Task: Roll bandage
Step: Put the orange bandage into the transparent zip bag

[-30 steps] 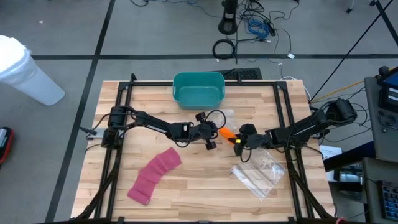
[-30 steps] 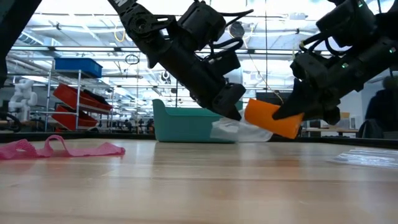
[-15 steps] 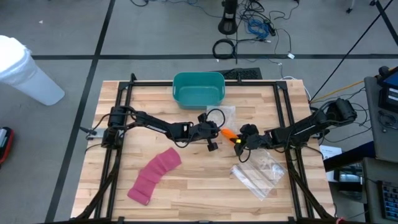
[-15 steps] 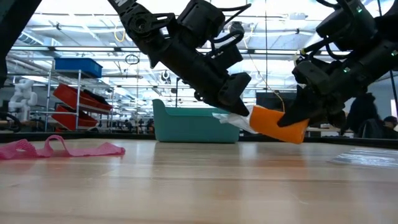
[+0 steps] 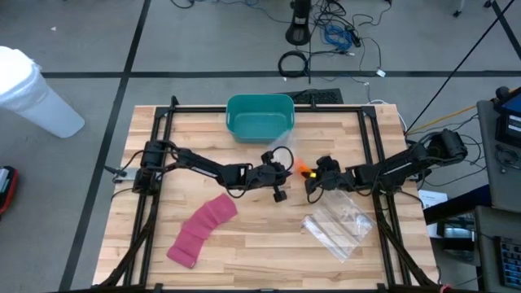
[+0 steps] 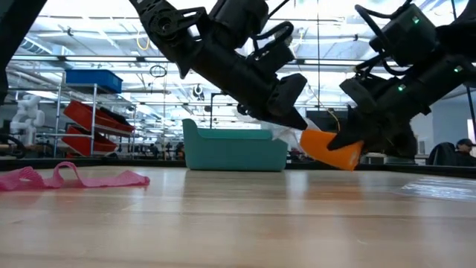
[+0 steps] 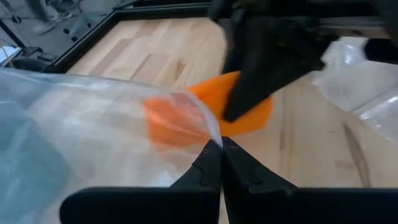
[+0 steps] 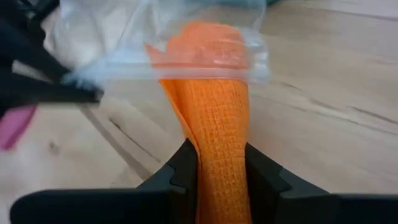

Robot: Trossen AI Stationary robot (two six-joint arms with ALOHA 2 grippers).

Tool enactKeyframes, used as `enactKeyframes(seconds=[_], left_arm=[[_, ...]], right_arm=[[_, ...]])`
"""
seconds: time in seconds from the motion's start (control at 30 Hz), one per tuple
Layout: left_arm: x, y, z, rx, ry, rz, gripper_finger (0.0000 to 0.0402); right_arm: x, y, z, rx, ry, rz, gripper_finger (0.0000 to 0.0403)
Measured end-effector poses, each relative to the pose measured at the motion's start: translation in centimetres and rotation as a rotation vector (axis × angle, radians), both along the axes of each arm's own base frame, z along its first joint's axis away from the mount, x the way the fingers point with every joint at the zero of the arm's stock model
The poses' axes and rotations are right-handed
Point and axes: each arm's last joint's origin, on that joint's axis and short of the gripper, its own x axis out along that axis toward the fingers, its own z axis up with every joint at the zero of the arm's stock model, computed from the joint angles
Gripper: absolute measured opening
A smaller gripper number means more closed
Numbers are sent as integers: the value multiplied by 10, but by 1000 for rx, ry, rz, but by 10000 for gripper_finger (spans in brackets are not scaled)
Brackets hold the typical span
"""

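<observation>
An orange bandage roll (image 8: 214,106) hangs above the table's middle with my right gripper (image 8: 221,162) shut on it. Its far end sits inside the mouth of a clear plastic bag (image 7: 93,124), on which my left gripper (image 7: 221,146) is shut. In the high view the two grippers, left (image 5: 286,172) and right (image 5: 313,179), meet tip to tip, with only a little of the roll (image 5: 303,169) showing between them. A pink bandage (image 5: 202,228) lies unrolled on the table's near left, resting flat with a few humps. My left gripper pinches the clear bag's edge (image 7: 210,134) at its mouth, between its two shut fingertips. The fingers slant down from the table's left. The bag hangs clear of the table. My right gripper pinches the orange roll's near end (image 8: 217,155) between its two fingers, on opposite sides of the roll. The fingers lie along the roll and slant down from the table's right. The roll (image 6: 332,149) is lifted clear, tilted, its far end inside the bag.
A teal bin (image 5: 259,116) stands at the table's far middle. More clear plastic bags (image 5: 338,228) lie on the near right. A black frame (image 5: 155,163) runs around the table top. Bare wood shows at the near middle.
Both wrists have turned a little. In the low view my left gripper has shifted toward the right gripper, and the bag's mouth has come farther over the orange roll, so less orange shows in the high view. Both grips have stayed shut.
</observation>
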Motion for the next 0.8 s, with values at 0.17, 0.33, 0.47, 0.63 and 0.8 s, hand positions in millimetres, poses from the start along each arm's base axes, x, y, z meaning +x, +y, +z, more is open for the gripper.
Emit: enactKeyframes(seconds=[0.17,0.33,0.47,0.63,0.8], left_arm=[[0,-1,-1,15,11,-9,1],[1,-1,-10,17,30,-9,1],[2,1,-10,18,18,1,1],[5,1,-6,6,0,-21,1],[6,-2,-4,-9,-6,-54,1]], right_arm=[[5,-1,6,6,-88,-15,77],[9,1,11,18,-151,-1,77],[7,1,7,15,-105,18,77],[10,0,10,-11,-129,43,88],[11,1,9,60,-115,164,121]])
